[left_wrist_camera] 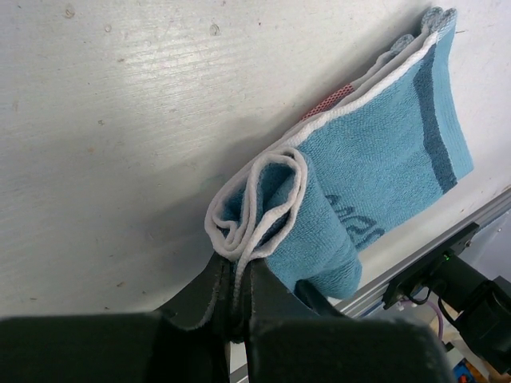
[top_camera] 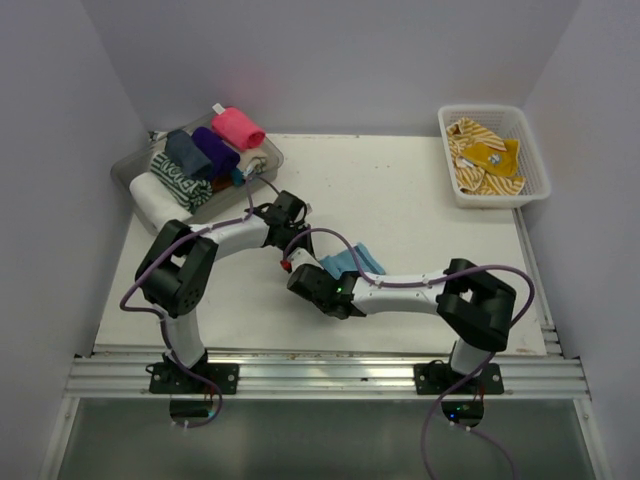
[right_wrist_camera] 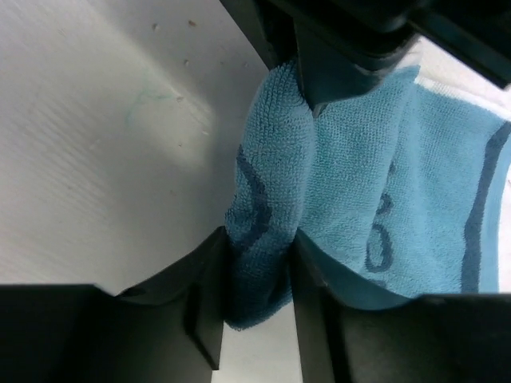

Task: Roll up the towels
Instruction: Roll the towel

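Near the front edge of the table [top_camera: 420, 230], the right gripper [right_wrist_camera: 257, 247] stands half-closed, a fold of the light blue towel [right_wrist_camera: 351, 175] filling its gap. Only the left wrist view shows the left gripper [left_wrist_camera: 235, 297] pinched tight on its white hem. Farther back, rolled towels [top_camera: 215, 150] sit in the tray [top_camera: 272, 158].

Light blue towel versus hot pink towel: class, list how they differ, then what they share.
The light blue towel is only partly rolled; the hot pink towel is a full roll. The light blue towel lies on the table, held by the left gripper and right gripper; the hot pink towel rests at the tray's far end, untouched. The blue one bears dark lettering; the pink looks plain. Both are small soft cloths.
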`<action>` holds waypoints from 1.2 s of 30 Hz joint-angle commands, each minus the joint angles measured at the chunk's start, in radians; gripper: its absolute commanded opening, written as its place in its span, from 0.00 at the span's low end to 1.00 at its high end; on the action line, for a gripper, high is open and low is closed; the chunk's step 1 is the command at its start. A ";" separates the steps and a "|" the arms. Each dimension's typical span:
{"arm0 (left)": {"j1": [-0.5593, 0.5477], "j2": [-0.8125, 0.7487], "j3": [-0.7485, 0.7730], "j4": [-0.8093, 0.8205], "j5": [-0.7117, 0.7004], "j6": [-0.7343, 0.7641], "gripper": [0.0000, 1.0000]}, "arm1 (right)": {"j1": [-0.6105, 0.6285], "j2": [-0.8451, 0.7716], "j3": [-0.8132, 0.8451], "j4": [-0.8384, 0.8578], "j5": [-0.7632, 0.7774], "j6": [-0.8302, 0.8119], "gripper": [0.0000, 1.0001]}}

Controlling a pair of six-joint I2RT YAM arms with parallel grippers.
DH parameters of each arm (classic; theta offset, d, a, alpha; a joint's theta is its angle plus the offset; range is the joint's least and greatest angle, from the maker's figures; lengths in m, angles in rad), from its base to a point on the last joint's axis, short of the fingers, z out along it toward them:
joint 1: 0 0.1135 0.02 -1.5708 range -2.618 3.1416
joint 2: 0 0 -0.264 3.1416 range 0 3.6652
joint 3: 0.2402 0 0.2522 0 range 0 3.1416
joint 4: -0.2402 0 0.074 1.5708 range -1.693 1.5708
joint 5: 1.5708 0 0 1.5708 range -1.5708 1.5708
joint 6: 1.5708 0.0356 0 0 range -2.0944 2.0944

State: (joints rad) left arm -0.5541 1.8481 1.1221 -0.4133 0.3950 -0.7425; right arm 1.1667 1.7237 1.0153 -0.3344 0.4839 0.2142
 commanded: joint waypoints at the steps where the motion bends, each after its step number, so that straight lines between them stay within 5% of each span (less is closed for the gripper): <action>1: 0.000 -0.006 0.030 -0.025 -0.019 -0.018 0.00 | 0.002 0.011 0.017 0.024 0.053 0.040 0.26; 7: 0.002 -0.041 0.027 -0.032 -0.021 -0.023 0.00 | -0.010 -0.061 -0.021 0.043 0.026 0.083 0.00; 9: 0.005 -0.061 0.028 -0.028 -0.021 -0.023 0.10 | -0.038 -0.116 -0.069 0.095 -0.077 0.100 0.00; 11: 0.010 -0.075 0.031 -0.027 -0.019 -0.020 0.35 | -0.100 -0.150 -0.107 0.136 -0.178 0.137 0.00; 15: 0.025 -0.131 0.033 -0.025 -0.027 -0.015 0.50 | -0.200 -0.233 -0.205 0.263 -0.393 0.201 0.00; 21: 0.033 -0.182 0.038 -0.041 -0.077 -0.006 0.49 | -0.312 -0.256 -0.285 0.400 -0.646 0.300 0.00; 29: 0.023 -0.231 -0.054 0.070 -0.042 -0.001 0.22 | -0.439 -0.266 -0.431 0.639 -0.838 0.502 0.00; 36: -0.016 -0.224 -0.039 0.080 -0.013 0.058 0.14 | -0.507 -0.234 -0.546 0.860 -0.932 0.626 0.00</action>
State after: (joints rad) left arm -0.5484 1.6482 1.0676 -0.3897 0.3454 -0.7357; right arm 0.6773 1.4891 0.5064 0.3672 -0.3588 0.7452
